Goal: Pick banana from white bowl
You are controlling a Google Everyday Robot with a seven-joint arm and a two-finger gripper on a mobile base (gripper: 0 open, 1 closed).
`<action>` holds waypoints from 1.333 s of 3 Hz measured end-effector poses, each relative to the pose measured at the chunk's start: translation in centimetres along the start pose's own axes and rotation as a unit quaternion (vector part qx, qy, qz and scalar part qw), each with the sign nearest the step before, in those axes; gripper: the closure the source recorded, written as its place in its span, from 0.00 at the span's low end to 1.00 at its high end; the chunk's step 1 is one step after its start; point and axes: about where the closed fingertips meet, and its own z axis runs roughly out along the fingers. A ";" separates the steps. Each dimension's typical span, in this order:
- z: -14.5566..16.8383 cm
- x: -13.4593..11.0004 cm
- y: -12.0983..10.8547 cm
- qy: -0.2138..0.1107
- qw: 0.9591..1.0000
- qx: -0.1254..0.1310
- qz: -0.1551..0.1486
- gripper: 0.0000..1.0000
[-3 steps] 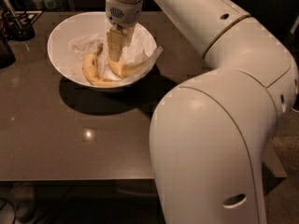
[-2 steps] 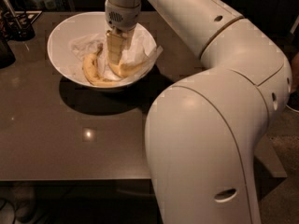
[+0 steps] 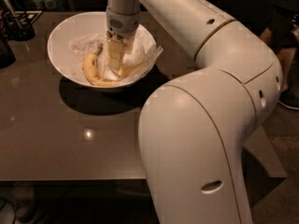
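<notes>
Arm's big near link has swung a little leftward across the view since a second ago. The gripper [image 3: 117,70] is still moving down into the bowl, with no lift yet. Curved yellow banana [image 3: 93,76] has not shifted. It lies on the bowl floor just beside and below the gripper tip, on its left in view, curling under toward it. So I judge the grasp step is still in hand, and the arm is lowering the gripper further. Nothing has been picked yet.

Whether the gripper is open, closed or clamped on the fruit: cannot tell. Its lower end blends into the yellow and blocks the contact point.

A thinner yellow stretch [image 3: 133,70] runs out from the gripper's other side. It may be a second banana or part of the same one, and is hard to separate. A small dark bit beyond the banana's upper end may be a stem knob, unsure.

Crumpled white paper or plastic liner [image 3: 140,50] sits under and behind the gripper. The wide round white bowl [image 3: 58,55] surrounds it all, its far rim hidden by the wrist.

The bowl rests on a glossy dark brown tabletop [image 3: 60,139], which the arm's bulk hides on the right. Dark items [image 3: 14,24] far left of the gripper are cut off and unclear.
</notes>
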 end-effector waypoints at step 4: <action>3.8 0.6 0.7 0.020 0.999 -0.037 -0.002 0.39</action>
